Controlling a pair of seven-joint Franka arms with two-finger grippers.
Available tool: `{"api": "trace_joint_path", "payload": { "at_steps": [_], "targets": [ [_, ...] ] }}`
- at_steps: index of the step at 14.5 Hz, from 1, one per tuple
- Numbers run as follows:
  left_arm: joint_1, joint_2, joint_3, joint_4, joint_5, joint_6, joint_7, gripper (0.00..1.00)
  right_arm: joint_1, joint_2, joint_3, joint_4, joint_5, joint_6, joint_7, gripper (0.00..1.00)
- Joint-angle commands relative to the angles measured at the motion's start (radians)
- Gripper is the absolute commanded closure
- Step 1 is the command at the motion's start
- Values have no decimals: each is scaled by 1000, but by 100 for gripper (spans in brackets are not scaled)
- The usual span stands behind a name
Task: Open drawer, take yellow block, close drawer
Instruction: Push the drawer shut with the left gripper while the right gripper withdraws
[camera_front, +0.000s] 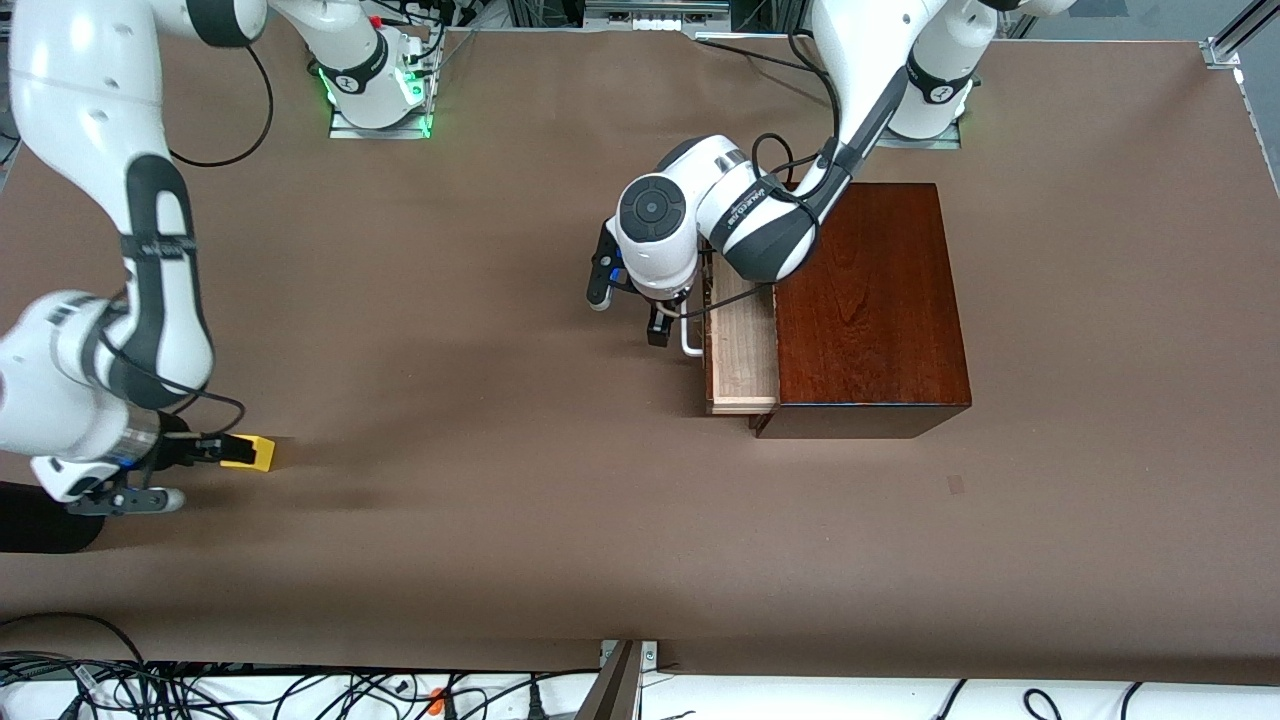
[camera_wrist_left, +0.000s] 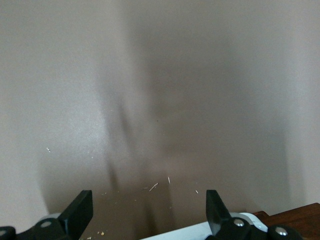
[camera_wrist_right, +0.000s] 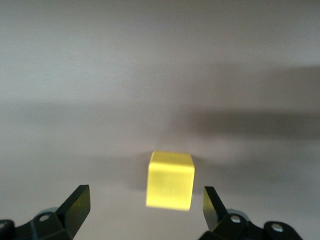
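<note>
One small bright yellow cube (camera_front: 262, 452) lies on the brown table (camera_front: 480, 540) at the right arm's end, below the parted fingers of the right gripper (camera_front: 215, 448). The glossy reddish-brown box's drawer (camera_front: 742, 345) stands part-open, its visible pale interior bare; the left gripper (camera_front: 668, 330), fingers spread, sits at its white handle (camera_front: 690, 338).

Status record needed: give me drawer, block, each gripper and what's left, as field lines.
drawer: the drawer stands partly pulled out of the wooden box; what shows of its inside holds nothing
yellow block: the yellow block lies on the table at the right arm's end, out of the drawer
left gripper: the left gripper is open, beside the white handle
right gripper: the right gripper is open, fingers above the block, not clamping it
remaining: drawer not yet closed
</note>
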Motion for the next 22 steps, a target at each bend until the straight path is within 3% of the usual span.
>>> {"api": "trace_joint_path", "payload": {
  "at_steps": [1,5,8,11,14,17,19,22],
  "targets": [
    [9,-25,19,-8,32,-81,23,0,7,-158,4,-33,-60,-144,7,0],
    [50,-45,18,-5,65,-160,23,0,48,-317,8,-37,-149,-384,118,0],
    [79,-62,18,-3,65,-210,21,0,108,-412,11,-54,-227,-469,237,0],
    [105,-67,18,-2,78,-246,21,0,111,-479,18,-72,-234,-552,253,0],
    [113,-67,18,-2,79,-251,21,0,111,-585,16,-196,-243,-529,291,0],
    [127,-67,18,1,75,-249,21,0,113,-705,40,-356,-269,-419,326,0],
    [151,-79,-8,39,26,-249,10,0,111,-722,65,-370,-289,-406,357,0],
    [159,-158,-5,66,-166,-276,-84,0,105,-722,87,-352,-303,-416,365,0]
  ]
}}
